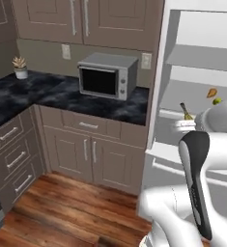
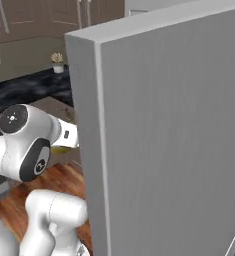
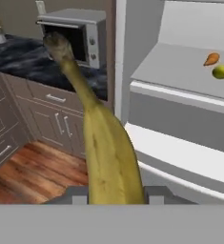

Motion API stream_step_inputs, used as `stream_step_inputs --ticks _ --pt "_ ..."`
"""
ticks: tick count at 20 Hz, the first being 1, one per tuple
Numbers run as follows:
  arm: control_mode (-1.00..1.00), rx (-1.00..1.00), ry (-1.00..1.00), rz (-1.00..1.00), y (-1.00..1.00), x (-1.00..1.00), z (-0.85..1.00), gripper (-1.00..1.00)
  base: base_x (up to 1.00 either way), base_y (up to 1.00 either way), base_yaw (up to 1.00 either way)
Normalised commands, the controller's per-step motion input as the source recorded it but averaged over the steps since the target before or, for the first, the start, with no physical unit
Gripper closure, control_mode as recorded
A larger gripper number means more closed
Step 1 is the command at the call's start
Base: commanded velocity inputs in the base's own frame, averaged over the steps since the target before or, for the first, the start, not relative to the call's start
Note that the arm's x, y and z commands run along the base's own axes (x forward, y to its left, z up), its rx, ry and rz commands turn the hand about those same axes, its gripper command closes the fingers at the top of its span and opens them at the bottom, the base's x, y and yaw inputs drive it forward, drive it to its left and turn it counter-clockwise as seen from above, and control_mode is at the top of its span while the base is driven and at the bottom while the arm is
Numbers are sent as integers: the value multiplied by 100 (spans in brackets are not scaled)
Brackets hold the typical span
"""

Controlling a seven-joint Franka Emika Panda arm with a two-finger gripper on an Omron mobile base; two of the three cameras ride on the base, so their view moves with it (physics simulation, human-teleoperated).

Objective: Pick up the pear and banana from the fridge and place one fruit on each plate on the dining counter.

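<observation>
Right now your gripper (image 3: 114,199) is clamped on the banana (image 3: 108,162), which stands up from between the fingertips and runs away from the hand, its dark tip pointing toward the microwave (image 3: 80,35). So you are in the first carry: one fruit in hand, outside the fridge (image 3: 189,95). Just beyond the banana lie the pale fridge shelves, and farther back on an upper shelf the pear (image 3: 221,72) rests beside a small orange item (image 3: 211,59), untouched. From the left base view the banana's tip (image 1: 185,111) shows ahead of the arm, before the open fridge. Next, I judge, you must swing clear of the fridge door (image 2: 169,130) and drive to the dining counter and its plates.
</observation>
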Motion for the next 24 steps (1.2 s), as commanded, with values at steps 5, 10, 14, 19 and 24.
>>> stream_step_inputs --ticks 5,10,14,19,24 --pt "100 0 0 0 0 0 0 100 -4 55 53" --pt "100 0 0 0 0 0 0 100 -12 25 60" --pt "100 0 0 0 0 0 0 100 -12 15 60" --pt "100 0 0 0 0 0 0 100 -5 26 60" --pt "100 0 0 0 0 0 0 100 -2 30 58"
